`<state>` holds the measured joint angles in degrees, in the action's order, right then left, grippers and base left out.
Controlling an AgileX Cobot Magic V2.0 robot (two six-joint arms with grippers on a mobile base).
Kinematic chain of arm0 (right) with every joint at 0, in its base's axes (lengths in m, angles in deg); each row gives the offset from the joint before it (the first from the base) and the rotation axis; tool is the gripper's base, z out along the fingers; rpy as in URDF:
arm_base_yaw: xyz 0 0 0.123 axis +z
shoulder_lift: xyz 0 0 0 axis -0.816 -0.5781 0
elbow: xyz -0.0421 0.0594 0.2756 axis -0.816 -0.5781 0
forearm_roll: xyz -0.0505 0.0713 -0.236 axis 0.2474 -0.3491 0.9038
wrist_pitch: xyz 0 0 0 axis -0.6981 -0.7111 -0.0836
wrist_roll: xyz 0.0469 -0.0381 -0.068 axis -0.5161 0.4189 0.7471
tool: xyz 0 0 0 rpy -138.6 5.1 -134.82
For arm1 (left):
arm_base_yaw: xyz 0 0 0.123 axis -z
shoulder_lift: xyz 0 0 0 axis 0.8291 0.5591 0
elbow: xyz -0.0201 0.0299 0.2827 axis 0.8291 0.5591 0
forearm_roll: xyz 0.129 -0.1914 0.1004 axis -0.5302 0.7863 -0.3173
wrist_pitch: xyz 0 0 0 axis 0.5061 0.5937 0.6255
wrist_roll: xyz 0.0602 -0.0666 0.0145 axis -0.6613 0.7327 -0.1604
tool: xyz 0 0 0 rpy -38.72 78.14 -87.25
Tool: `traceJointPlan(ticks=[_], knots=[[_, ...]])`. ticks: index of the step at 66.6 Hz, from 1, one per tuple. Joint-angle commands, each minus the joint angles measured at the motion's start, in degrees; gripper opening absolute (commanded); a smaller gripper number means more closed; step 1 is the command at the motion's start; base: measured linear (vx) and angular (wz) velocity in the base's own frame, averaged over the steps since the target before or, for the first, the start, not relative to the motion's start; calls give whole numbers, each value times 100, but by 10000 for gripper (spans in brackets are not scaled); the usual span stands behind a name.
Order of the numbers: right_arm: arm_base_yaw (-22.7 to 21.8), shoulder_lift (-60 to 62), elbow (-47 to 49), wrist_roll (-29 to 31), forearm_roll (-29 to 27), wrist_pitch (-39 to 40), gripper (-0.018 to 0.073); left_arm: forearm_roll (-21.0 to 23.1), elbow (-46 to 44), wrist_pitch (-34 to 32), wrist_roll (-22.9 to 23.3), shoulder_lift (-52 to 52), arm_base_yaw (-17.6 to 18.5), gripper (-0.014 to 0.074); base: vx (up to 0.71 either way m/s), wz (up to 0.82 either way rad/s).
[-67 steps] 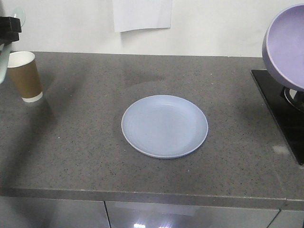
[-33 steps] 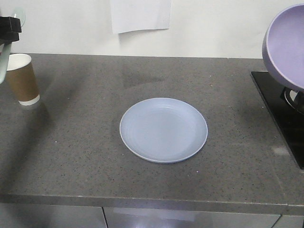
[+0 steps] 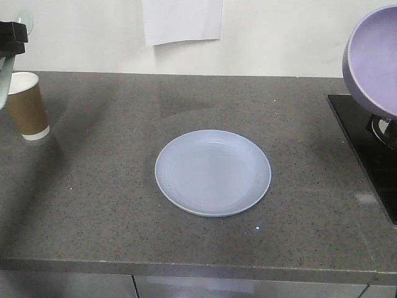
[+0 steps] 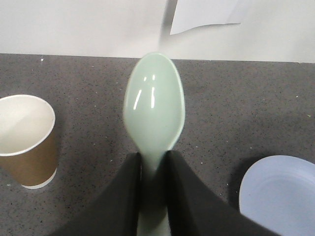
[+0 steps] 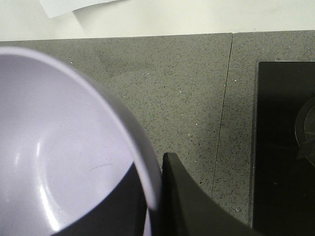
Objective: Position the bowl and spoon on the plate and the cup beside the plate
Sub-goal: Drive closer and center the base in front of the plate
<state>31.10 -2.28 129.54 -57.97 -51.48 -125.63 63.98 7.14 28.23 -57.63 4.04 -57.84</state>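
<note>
Leftmost, the left pincer (image 4: 152,160) is clamped on the spoon's (image 4: 154,105) handle. The spoon's long axis runs straight out from the fingers (image 4: 123,196), with the oval head pointing toward the wall and held above the bench (image 3: 93,186). Just below it the cup (image 3: 26,105) stands upright on the bench, mouth up. The plate (image 3: 213,172) lies flat mid-bench, well apart from the cup. At the far right the bowl (image 3: 374,59) hangs in the air, tipped on edge so its opening faces left. The right pincer (image 5: 150,167) grips its rim, one finger inside and one outside.

Compared with a second ago, the front view has shifted. The cup now sits nearer the left edge, the plate lower in frame and the paper sheet (image 3: 182,22) slightly further left. The bowl keeps the same spot in the picture.

Underneath, the bench is dark grey speckled stone with a thin seam (image 5: 222,123) near its right end. A black hob (image 3: 366,143) is set into it below the bowl. Behind runs a white wall with the sheet stuck on it, and glossy cabinet fronts (image 3: 186,288) show under the bench edge.
</note>
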Motion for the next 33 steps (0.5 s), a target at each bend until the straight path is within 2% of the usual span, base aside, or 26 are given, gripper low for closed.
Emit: traceJointPlan(ticks=[1,33], knots=[[-19,145,149,31,-290,241,-6,151,-155,-335,-3,-165,5,-6,1,0],[-19,145,149,31,-290,241,-6,151,-155,-335,-3,-165,5,-6,1,0]])
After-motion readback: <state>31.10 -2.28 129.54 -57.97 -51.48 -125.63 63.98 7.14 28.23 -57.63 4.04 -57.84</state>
